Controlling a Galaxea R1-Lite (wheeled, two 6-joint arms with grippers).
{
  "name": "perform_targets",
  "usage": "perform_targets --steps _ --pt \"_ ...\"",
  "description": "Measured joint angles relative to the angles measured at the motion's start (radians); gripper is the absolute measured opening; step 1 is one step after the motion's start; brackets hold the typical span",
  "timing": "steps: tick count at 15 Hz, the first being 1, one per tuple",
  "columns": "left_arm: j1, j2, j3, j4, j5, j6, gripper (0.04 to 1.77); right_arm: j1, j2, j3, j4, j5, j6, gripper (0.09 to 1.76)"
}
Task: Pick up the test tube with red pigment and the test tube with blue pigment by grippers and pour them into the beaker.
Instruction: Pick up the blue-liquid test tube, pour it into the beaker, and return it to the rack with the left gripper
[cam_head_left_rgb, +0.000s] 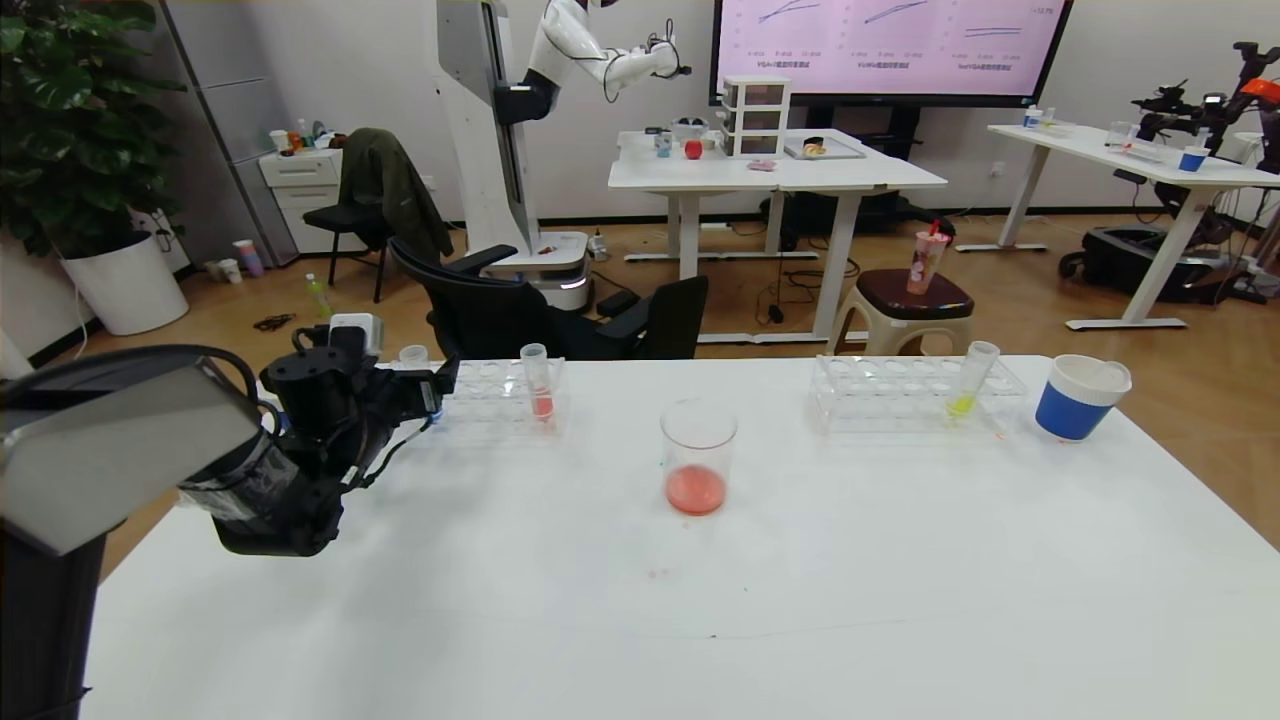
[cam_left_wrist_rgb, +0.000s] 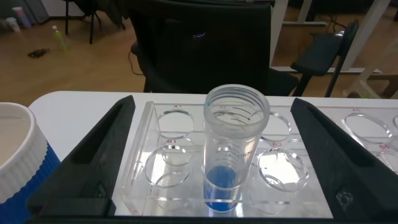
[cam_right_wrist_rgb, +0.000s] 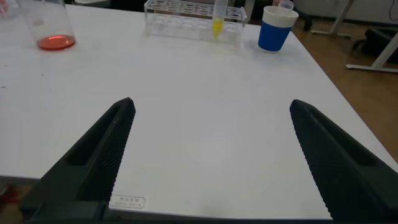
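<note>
Progress, judged: beaker (cam_head_left_rgb: 698, 455) at worktop (cam_head_left_rgb: 640, 600) centre already holding red liquid, so red pour looking done; test tube with red pigment (cam_head_left_rgb: 538, 382) standing in left rack (cam_head_left_rgb: 500, 395). Blue pour remaining. Left gripper (cam_left_wrist_rgb: 214, 155) hanging at rack, jaws released, flanking test tube with blue pigment (cam_left_wrist_rgb: 231, 146); tube standing upright, long axis vertical, mouth up. Right gripper (cam_right_wrist_rgb: 211, 162) idling low over worktop, jaws spread, holding nothing

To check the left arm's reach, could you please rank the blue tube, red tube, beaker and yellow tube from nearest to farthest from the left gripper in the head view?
From the left gripper, open at the left rack:
1. Blue tube, between its fingers.
2. Red tube, same rack, just to the right.
3. Beaker, table centre.
4. Yellow tube, right rack.
</note>
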Motion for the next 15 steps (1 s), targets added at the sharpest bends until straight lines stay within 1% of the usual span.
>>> perform_targets --steps 14,15 --pt "-0.005 0.000 0.002 -0.008 0.002 0.003 1.74 0.000 0.000 0.000 0.000 0.000 0.000 1.74" --pt "-0.003 0.000 0.002 -0.008 0.002 0.003 1.63 0.000 0.000 0.000 0.000 0.000 0.000 1.74"
